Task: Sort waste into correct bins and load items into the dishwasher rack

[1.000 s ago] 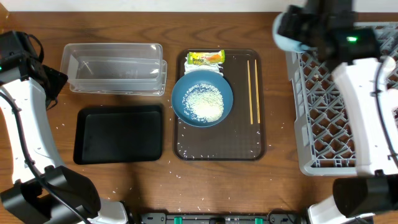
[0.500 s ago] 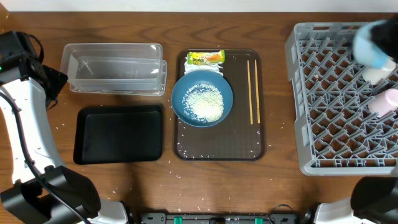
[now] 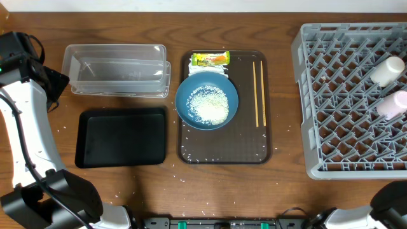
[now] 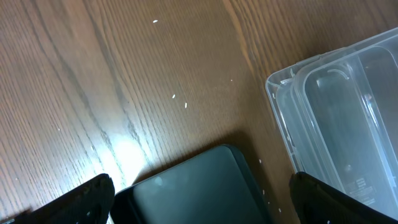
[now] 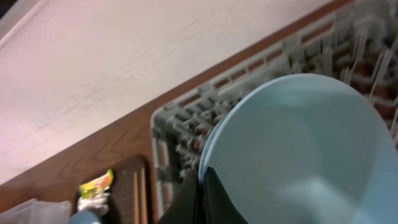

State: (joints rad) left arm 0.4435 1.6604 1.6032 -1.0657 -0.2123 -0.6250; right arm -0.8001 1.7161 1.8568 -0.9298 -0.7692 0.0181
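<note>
My right gripper [image 5: 203, 190] is shut on the rim of the small light-blue bowl [image 5: 298, 149], held tilted above the grey dishwasher rack [image 5: 242, 102]; neither shows in the overhead view. A pink cup [image 3: 393, 105] lies in the rack [image 3: 343, 127] near its right edge. The wide dark-blue bowl [image 3: 206, 100] holds white rice [image 3: 208, 105] on the brown serving tray [image 3: 222, 149], with the snack wrapper [image 3: 210, 59], white napkin [image 3: 210, 70] and chopsticks [image 3: 259, 92]. My left gripper [image 4: 202, 208] hangs open above a corner of the black tray [image 4: 193, 190], next to the clear tub [image 4: 348, 112].
Loose rice grains lie on the serving tray and on the wooden table [image 3: 191, 175] in front of it. The clear tub [image 3: 117, 70] sits behind the black tray [image 3: 121, 137] at the left. A whitish rounded shape [image 3: 388, 71] shows over the rack's right side.
My right arm swung right across the rack with the light-blue bowl and left the overhead view, uncovering the pink cup. The left arm stayed still.
</note>
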